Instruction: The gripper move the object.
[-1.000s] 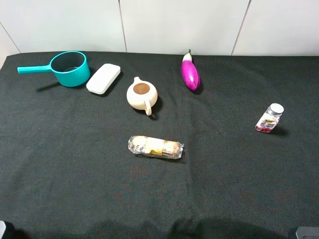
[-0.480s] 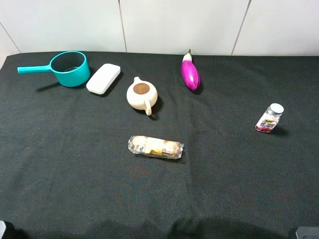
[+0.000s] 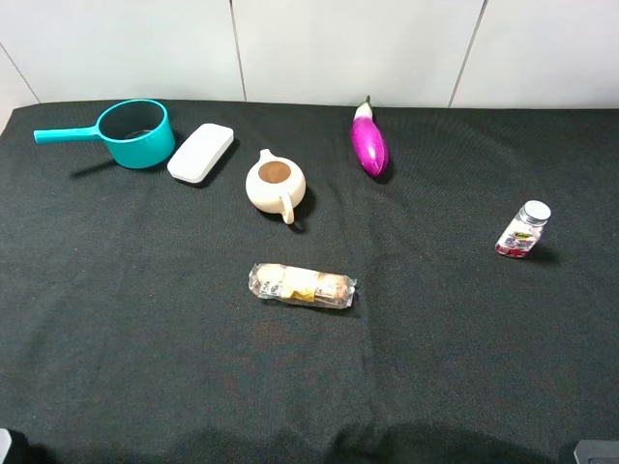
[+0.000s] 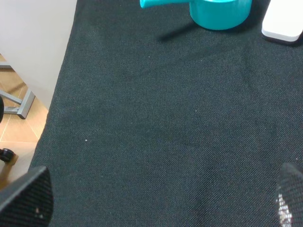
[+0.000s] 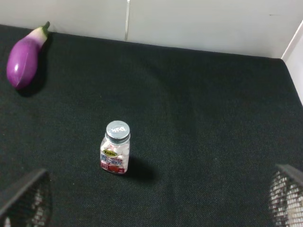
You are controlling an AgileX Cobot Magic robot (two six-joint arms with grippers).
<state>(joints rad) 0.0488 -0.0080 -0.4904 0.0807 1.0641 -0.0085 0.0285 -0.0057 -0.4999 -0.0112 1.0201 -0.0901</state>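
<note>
Spread wide and empty, left gripper (image 4: 163, 201) high over bare black cloth (image 3: 145, 319) at the near left edge; right gripper (image 5: 156, 201) likewise parted over the cloth near a small upright bottle (image 5: 115, 154). Mid-table: wrapped snack roll (image 3: 302, 285), then cream teapot (image 3: 277, 184), bottle off to the right. Farthest back: white case (image 3: 201, 152) lying flat, untouched, just beside a teal saucepan (image 3: 131, 132) at left, purple eggplant (image 3: 368, 142) nearer centre, pale panelled wall (image 3: 338, 48) behind, wood floor (image 4: 16, 127) beyond the left edge.
</note>
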